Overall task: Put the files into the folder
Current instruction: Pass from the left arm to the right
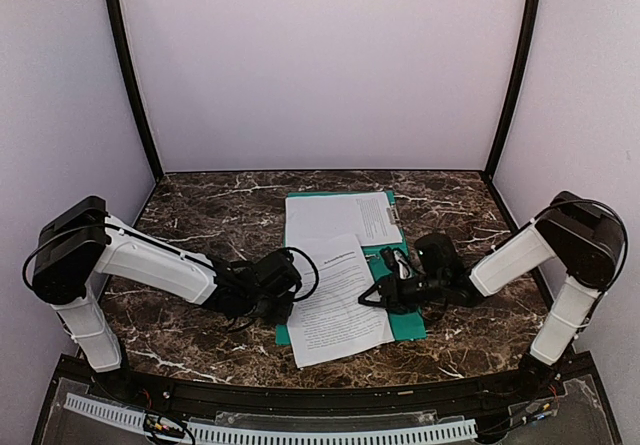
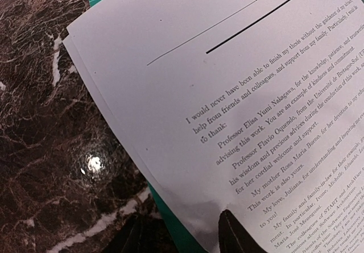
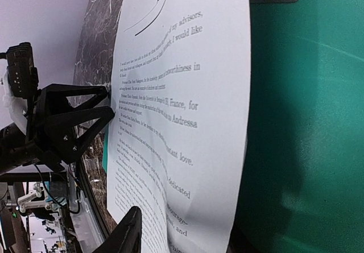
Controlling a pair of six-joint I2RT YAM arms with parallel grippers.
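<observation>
Second sheet being lined up over the open folder [image 1: 411,322], an arm on each side of it.

I judge one file placed and the other half-way. The near sheet [image 1: 340,305] lies askew across the folder's near half, its lower corner hanging past the folder's near edge onto the tabletop [image 1: 200,215]. Next it wants swinging straight and sliding toward the folder's far end, both sides moving together so it doesn't buckle. The left end effector [image 1: 287,287] reaches in low to the folder's left edge, and the right end effector [image 1: 393,287] slants down from a raised elbow over the folder's right half. Each stands part-open with the sheet's edge between its jaws, but I cannot tell whether either actually pinches it. The far sheet [image 1: 340,217] lies flat and square at the folder's far end.
</observation>
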